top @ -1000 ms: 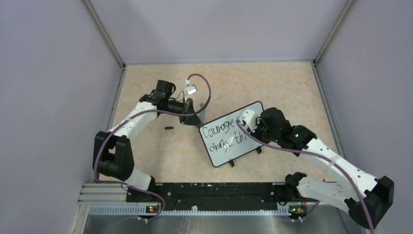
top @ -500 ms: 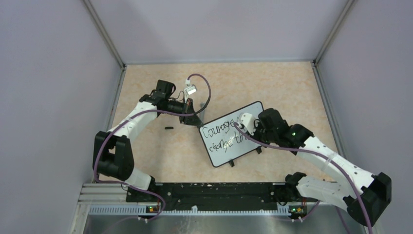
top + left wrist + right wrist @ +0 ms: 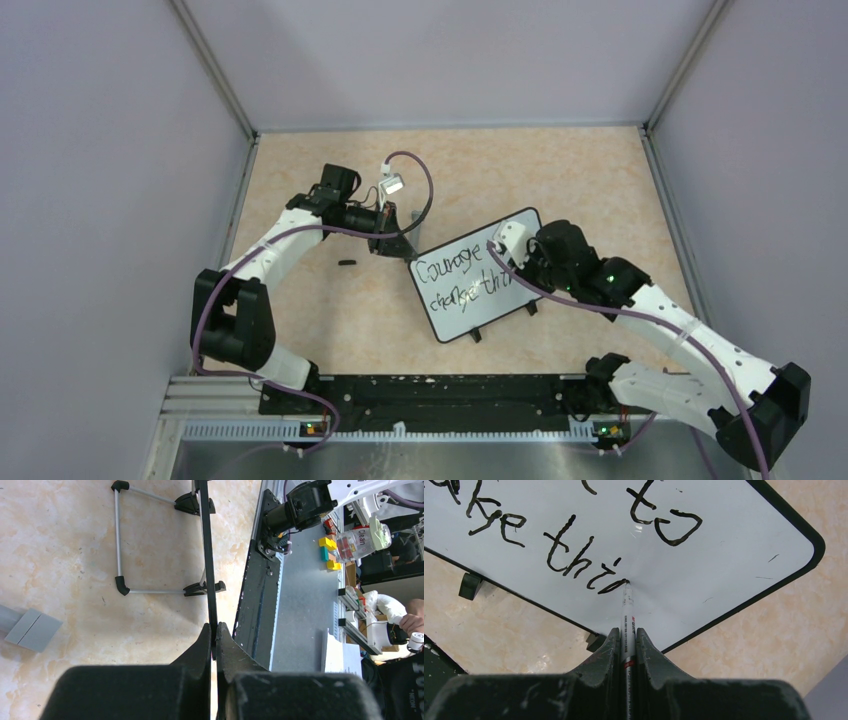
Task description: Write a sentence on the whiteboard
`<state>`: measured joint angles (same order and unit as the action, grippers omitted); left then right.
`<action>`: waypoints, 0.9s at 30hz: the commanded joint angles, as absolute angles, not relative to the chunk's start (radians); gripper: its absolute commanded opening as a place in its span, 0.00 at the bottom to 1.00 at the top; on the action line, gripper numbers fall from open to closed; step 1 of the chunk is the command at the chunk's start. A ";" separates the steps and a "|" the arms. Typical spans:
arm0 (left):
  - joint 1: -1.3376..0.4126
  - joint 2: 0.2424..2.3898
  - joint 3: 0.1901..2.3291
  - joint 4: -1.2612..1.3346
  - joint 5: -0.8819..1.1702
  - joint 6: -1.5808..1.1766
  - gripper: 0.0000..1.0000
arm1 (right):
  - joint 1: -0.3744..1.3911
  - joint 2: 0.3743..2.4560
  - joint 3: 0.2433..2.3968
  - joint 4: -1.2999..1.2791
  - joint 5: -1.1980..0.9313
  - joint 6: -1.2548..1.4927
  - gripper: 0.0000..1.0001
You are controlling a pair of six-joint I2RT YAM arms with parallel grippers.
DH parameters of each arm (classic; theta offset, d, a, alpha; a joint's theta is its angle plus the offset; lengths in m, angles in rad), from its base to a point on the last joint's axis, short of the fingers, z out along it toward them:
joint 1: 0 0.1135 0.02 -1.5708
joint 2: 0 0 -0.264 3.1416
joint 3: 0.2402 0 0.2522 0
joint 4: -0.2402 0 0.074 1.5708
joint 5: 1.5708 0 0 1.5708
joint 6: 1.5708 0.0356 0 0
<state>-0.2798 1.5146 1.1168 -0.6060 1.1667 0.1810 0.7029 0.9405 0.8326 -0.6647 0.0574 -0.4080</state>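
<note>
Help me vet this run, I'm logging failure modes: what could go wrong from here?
1. The marker tip sits low on the whiteboard, near its corner; the rest of the sentence may run out of room.
2. The left jaws pinch only the board's thin edge, so writing pressure might pivot it.
3. The right jaws grip a slim marker barrel; it could slip or tilt.

The bench (image 3: pixel 560 170) has a beige, marbled top. The board (image 3: pixel 465 318) stands on it on small black feet, a little right of the middle. A small black piece (image 3: pixel 347 262) lies left of the board, apart from it. A flat grey block (image 3: pixel 31 629) lies there too.
</note>
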 commanded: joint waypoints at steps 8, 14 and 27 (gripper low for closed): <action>-0.291 1.528 1.124 -0.612 1.131 0.209 0.00 | 0.695 0.943 0.850 -0.632 0.122 -0.427 0.00; -0.291 1.535 1.130 -0.611 1.132 0.206 0.00 | 0.695 0.961 0.846 -0.687 0.048 -0.450 0.00; -0.291 1.535 1.129 -0.610 1.131 0.205 0.00 | 0.695 0.936 0.872 -0.696 0.075 -0.437 0.00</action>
